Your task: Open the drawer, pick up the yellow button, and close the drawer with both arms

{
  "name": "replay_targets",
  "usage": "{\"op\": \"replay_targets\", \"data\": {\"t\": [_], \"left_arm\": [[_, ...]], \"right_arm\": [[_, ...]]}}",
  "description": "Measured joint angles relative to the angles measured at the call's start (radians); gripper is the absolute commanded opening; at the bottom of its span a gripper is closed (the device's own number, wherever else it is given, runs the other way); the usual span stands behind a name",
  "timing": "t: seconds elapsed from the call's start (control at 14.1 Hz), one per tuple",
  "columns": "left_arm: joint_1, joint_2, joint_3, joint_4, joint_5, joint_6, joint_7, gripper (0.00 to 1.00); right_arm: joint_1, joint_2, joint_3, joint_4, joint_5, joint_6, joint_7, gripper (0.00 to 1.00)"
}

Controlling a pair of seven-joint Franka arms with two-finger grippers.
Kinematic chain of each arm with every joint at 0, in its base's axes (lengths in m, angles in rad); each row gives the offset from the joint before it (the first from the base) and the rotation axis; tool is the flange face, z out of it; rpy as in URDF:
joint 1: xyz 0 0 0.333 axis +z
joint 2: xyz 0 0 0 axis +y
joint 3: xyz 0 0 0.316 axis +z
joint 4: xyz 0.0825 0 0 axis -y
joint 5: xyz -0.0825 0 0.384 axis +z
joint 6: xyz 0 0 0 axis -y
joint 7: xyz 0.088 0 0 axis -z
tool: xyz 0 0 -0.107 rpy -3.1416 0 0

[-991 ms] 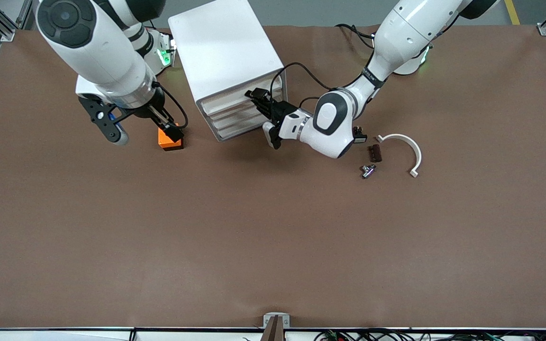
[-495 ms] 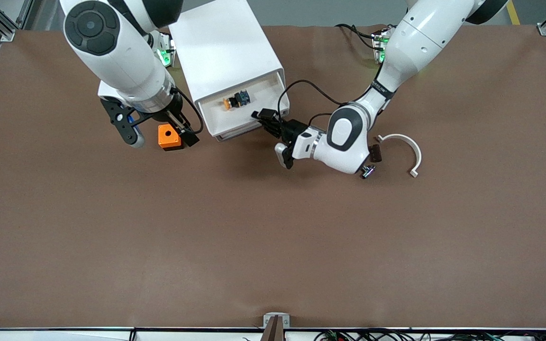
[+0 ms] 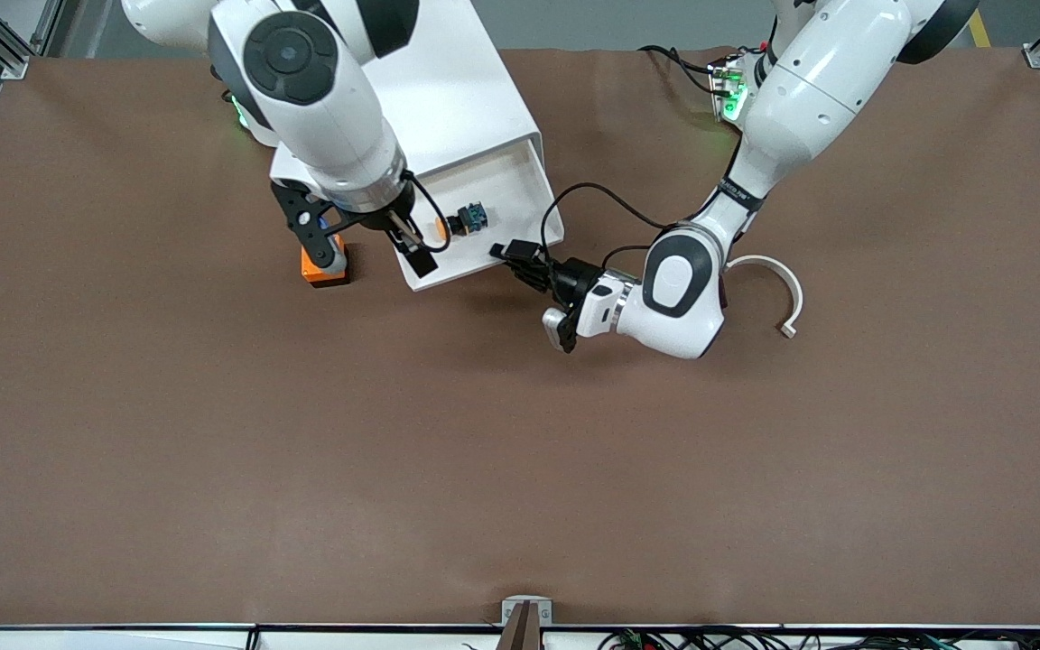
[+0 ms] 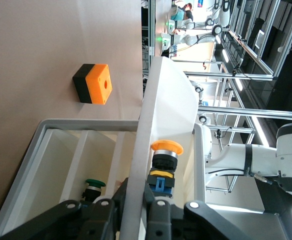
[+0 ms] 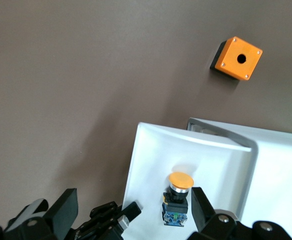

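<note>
The drawer [image 3: 511, 190], the top one of the white cabinet [image 3: 430, 81], is pulled out. The button [image 3: 466, 219] lies in it, orange cap toward the right arm's end and partly hidden by a cable. My left gripper [image 3: 511, 257] is shut on the drawer's front wall [image 4: 141, 165], which passes between its fingers. My right gripper [image 3: 371, 248] is open and empty over the drawer's corner by the orange cube. In the right wrist view the button [image 5: 177, 197] lies on the drawer floor [image 5: 146, 150] close to one finger [image 5: 203, 205] of the right gripper [image 5: 136, 207].
An orange cube with a hole [image 3: 321, 266] sits on the table beside the cabinet, toward the right arm's end, partly under a right gripper finger. A white curved piece [image 3: 781, 269] lies toward the left arm's end. A green-capped button [image 4: 92, 189] shows in a lower drawer.
The left gripper has pulled the top drawer out toward the front camera, uncovering the button. The right gripper has moved from over the orange cube to over the open drawer.
</note>
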Motion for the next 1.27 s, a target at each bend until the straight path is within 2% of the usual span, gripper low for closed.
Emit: {"op": "replay_targets", "data": {"t": [0.14,0.21,0.28,0.35,0.85,1.27], "left_arm": [[0.003,0.004,0.008,0.012,0.000,-0.002,-0.017,0.02],[0.004,0.005,0.009,0.015,0.000,-0.002,-0.029,0.19],[0.003,0.005,0.009,0.016,0.000,-0.002,-0.039,0.83],[0.003,0.005,0.009,0.019,-0.001,0.007,-0.055,1.00],[0.010,0.012,0.018,0.059,0.011,0.052,-0.208,1.00],[0.056,-0.034,0.017,0.099,0.216,0.046,-0.484,1.00]], "right_arm": [[0.020,0.023,0.000,-0.012,0.001,0.005,0.021,1.00],[0.030,0.030,0.000,-0.030,0.001,0.015,0.032,1.00],[0.040,0.033,0.000,-0.051,0.001,0.030,0.053,1.00],[0.051,0.035,0.000,-0.070,0.001,0.048,0.083,1.00],[0.098,0.035,0.000,-0.153,0.002,0.089,0.212,1.00],[0.165,0.035,0.000,-0.169,0.002,0.106,0.248,1.00]]}}
